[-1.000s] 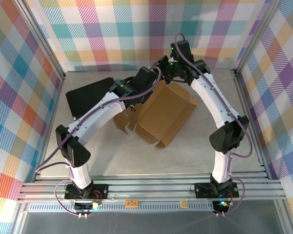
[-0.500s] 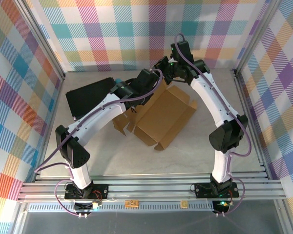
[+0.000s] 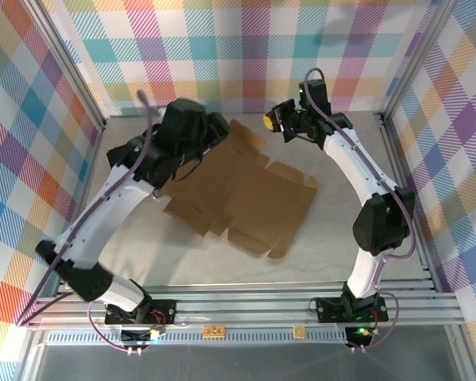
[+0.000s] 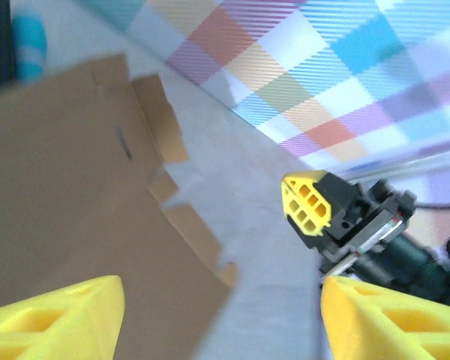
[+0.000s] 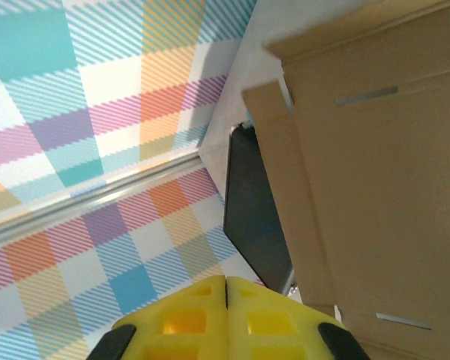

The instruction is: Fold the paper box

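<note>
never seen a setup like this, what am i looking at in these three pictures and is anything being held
Two robot arms are bolted at the near edge of a table. One picture looks down from above; the other two come from a camera on each wrist. A brown paper box lies unfolded, nearly flat, on the table, and a black case sits next to it. The left pincer is open and the right pincer is shut; neither holds anything.

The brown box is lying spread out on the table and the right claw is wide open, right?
No. The right gripper is shut, its yellow fingers pressed together, as the right wrist view shows. The paper box does lie spread out on the table.
</note>
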